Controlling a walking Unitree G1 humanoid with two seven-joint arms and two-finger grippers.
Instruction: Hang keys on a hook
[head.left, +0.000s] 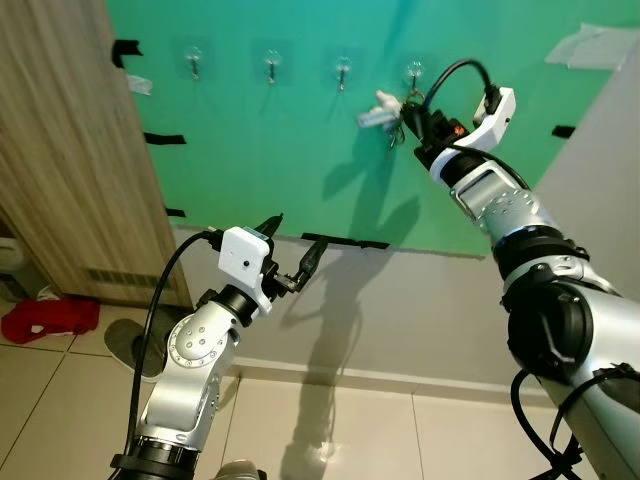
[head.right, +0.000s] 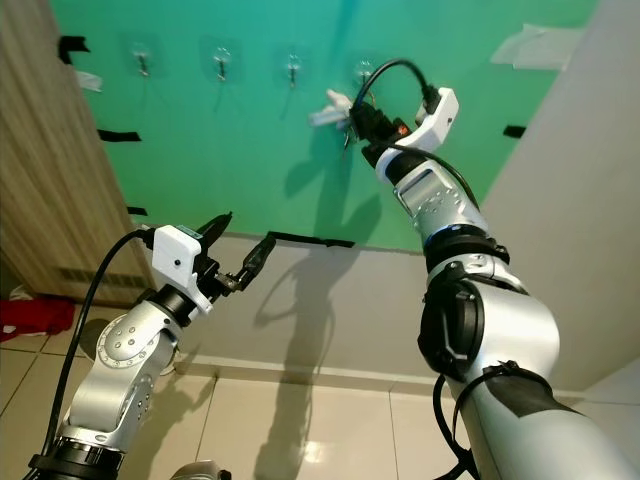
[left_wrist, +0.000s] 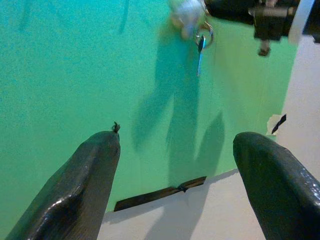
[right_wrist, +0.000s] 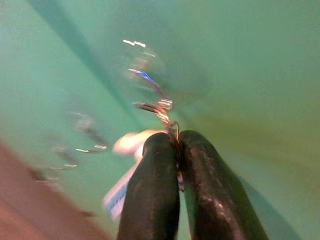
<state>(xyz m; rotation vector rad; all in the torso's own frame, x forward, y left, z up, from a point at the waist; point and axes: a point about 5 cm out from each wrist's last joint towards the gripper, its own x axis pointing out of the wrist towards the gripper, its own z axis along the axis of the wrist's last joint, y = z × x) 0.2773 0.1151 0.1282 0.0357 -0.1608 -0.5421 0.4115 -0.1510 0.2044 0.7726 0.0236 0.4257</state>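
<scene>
Left tool (head.left: 293, 252) nearest, low in front of the wall, two black fingers spread, nothing in them. Farther up, right tool (head.left: 408, 118) clenched on the key ring; keys (head.left: 385, 117) w/ a white tag dangle just beside the rightmost hook (head.left: 414, 72), partly hidden by fingers, blurred in the wrist view. Four clear-backed metal hooks in a row on the green sheet (head.left: 260, 160), black tape at its edges.
</scene>
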